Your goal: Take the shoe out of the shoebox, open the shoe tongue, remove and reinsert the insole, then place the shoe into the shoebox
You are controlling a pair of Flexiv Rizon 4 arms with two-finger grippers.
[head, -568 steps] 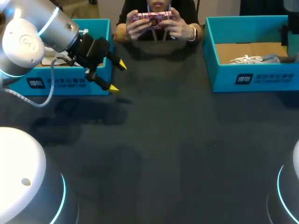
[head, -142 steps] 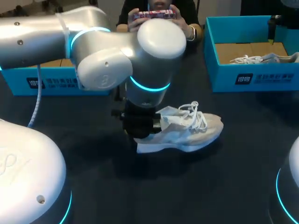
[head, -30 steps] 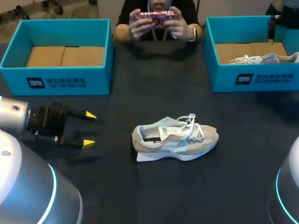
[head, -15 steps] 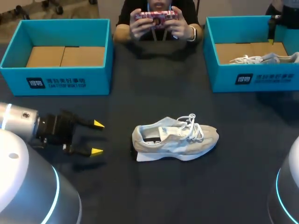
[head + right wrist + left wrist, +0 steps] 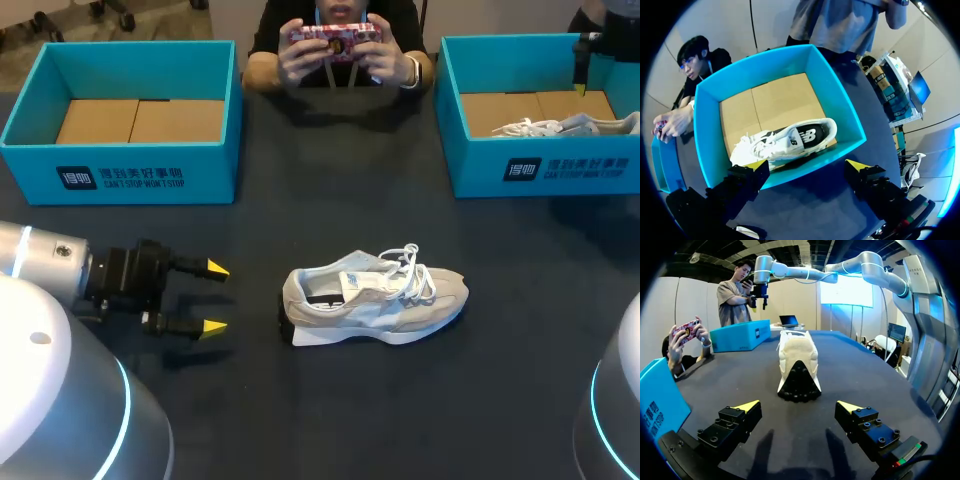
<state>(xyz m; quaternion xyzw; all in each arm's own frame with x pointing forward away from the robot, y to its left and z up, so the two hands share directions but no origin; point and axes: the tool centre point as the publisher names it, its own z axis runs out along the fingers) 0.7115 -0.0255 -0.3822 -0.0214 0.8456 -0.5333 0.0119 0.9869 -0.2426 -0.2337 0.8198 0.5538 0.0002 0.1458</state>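
Note:
A pale grey sneaker [image 5: 375,300] with white laces stands upright mid-table, heel toward my left arm. My left gripper [image 5: 213,297] hovers just left of the heel, open and empty. In the left wrist view the sneaker [image 5: 798,362] lies straight ahead of the open left gripper [image 5: 797,405], heel nearest, a gap between them. My right gripper [image 5: 807,165] stands open above the right shoebox [image 5: 707,130], which holds a second sneaker [image 5: 785,140]. In the head view only one finger of it shows, at the far right.
The left shoebox [image 5: 130,175], blue with a cardboard floor, stands at the back left with nothing in it. The right shoebox [image 5: 540,170] stands at the back right. A person's hands [image 5: 335,50] hold a phone at the table's far edge.
My left gripper has moved nearer and lower, beside the sneaker's heel, still open. The sneaker has come onto the table, and the right arm has moved.

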